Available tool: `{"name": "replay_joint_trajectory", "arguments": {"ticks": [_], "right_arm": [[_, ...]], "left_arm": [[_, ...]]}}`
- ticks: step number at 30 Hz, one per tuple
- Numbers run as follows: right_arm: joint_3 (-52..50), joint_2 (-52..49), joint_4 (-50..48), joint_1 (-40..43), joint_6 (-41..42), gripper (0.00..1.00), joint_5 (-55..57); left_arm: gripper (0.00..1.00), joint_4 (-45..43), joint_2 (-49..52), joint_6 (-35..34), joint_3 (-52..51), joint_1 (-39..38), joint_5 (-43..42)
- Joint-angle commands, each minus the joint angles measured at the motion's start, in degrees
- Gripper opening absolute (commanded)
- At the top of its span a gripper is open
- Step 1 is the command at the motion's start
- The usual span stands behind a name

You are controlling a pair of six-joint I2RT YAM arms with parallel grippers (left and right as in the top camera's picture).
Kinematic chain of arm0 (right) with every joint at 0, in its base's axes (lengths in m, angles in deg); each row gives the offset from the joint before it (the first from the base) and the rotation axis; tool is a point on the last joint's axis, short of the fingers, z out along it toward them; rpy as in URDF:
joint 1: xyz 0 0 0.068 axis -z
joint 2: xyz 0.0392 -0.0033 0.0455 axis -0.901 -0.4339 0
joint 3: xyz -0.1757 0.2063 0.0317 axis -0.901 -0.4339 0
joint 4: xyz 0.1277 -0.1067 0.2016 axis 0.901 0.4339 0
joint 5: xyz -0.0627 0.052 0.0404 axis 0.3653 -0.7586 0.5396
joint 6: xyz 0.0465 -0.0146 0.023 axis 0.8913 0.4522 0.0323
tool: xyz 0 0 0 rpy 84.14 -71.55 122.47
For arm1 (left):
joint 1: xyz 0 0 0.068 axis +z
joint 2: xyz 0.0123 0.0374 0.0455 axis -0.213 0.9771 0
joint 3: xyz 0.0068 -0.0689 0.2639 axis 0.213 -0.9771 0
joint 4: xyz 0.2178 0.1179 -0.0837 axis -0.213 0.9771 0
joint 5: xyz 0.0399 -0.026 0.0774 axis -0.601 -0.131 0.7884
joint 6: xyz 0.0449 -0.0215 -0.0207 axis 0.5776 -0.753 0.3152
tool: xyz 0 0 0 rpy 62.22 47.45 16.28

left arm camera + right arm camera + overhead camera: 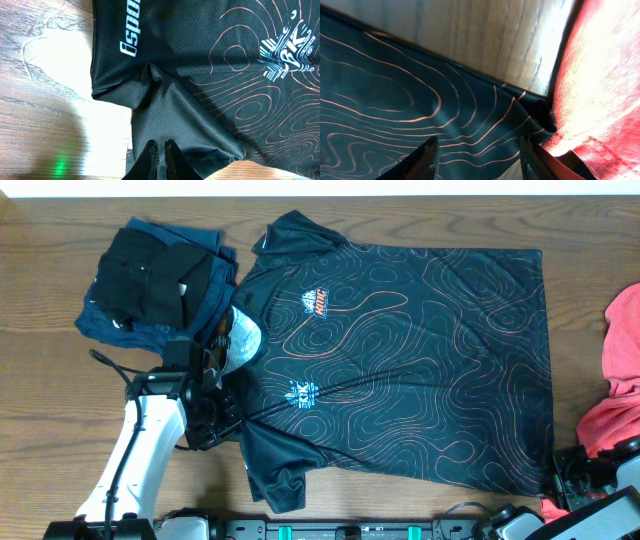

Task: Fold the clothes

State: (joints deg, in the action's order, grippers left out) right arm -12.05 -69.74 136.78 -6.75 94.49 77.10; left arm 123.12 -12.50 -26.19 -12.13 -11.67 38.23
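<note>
Black shirt [420,360]: spread flat on the wooden table [60,380], collar toward my left side, hem toward my right; thin orange-white contour lines run all over it.
My left gripper [160,142]: jaws pressed almost together, holding nothing, above the shirt's near sleeve; the folds in the cloth lie apart from the fingertips.
My right gripper [477,142]: jaws standing well apart, nothing held, hanging over the shirt's near hem corner; I cannot tell whether the fingers touch the cloth.
Writing, left wrist view: pale letters running sideways on the fabric, reading "ispor" before the frame cuts them off.
Logo, left wrist view: a blue-and-white emblem with the letters "BK".
Logo, overhead view: a small orange-and-white badge on the chest, too small to read.
Coral-red garment [600,75]: bunched at my right edge of the table, just beside the hem corner.
Navy pile [150,290]: folded dark garments stacked beyond the collar, far left.
</note>
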Motion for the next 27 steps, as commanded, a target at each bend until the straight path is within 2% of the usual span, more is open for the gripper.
{"name": "replay_joint_trajectory", "arguments": {"ticks": [1,6,7,9,11,18,23,27], "right_arm": [[-1.3,0.7,-1.3,0.5,-0.7,0.51,-0.2],[-1.7,0.7,-3.0,0.5,-0.5,0.52,0.9],[-1.7,0.7,-3.0,0.5,-0.4,0.5,1.4],[-1.9,0.7,-2.9,0.5,-0.4,0.4,1.6],[-2.4,0.7,-2.9,0.5,-0.4,0.39,2.5],[-3.6,0.7,-4.3,0.5,0.0,0.39,2.5],[-3.5,0.7,-3.9,0.5,-6.0,0.44,-8.0],[-3.5,0.7,-2.6,0.5,-6.1,0.46,-9.2]], "left_arm": [[0.09,0.0,0.0,0.5,1.0,-0.1,0.7],[0.09,0.0,0.0,0.5,1.0,-0.1,0.7],[0.09,0.0,0.0,0.5,1.0,-0.1,0.7],[0.09,0.0,0.0,0.5,1.0,-0.1,0.7],[0.09,0.0,0.1,0.5,1.0,-0.1,0.7],[0.09,0.0,0.0,0.5,1.0,-0.1,0.7],[0.1,0.0,0.0,0.5,1.0,-0.1,0.7],[0.1,0.0,0.0,0.5,1.0,-0.1,0.7]]}}
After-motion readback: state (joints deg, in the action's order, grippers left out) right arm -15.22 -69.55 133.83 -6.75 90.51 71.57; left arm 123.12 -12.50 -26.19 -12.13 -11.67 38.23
